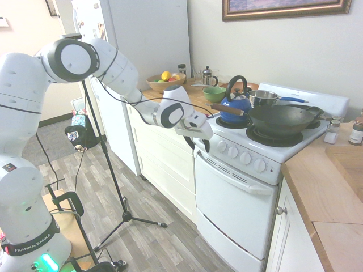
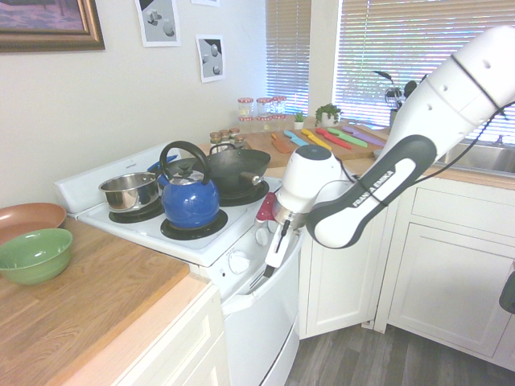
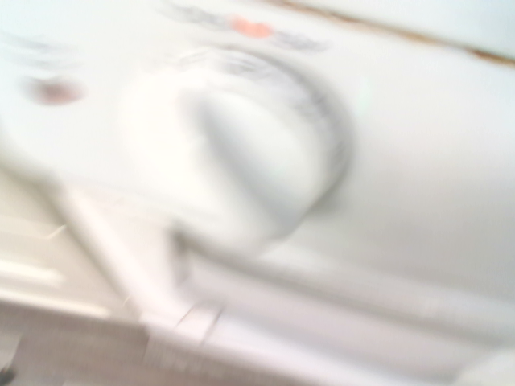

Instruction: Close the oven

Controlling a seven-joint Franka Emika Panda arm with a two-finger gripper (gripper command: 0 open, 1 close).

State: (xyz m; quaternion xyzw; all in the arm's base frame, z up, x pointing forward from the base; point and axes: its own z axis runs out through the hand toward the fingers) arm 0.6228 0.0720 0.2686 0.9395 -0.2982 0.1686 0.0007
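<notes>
The oven (image 1: 238, 209) is a white range with a row of white knobs (image 1: 245, 158) above a wide white door. The door (image 2: 261, 338) stands upright against the range front and no dark interior shows. My gripper (image 1: 199, 144) hangs at the door's upper corner on the cabinet side, right by the end knob and the bar handle (image 1: 227, 168). In the second exterior view the gripper (image 2: 261, 277) points down along the oven's front with its fingers close together and nothing between them. The wrist view is filled by one blurred white knob (image 3: 241, 145).
On the burners stand a blue kettle (image 1: 235, 105), a dark wok (image 1: 281, 118) and a steel pot (image 1: 262, 97). White cabinet drawers (image 1: 164, 158) and a tall refrigerator (image 1: 147, 45) flank the oven. A wooden counter (image 1: 323, 181) lies on the other side.
</notes>
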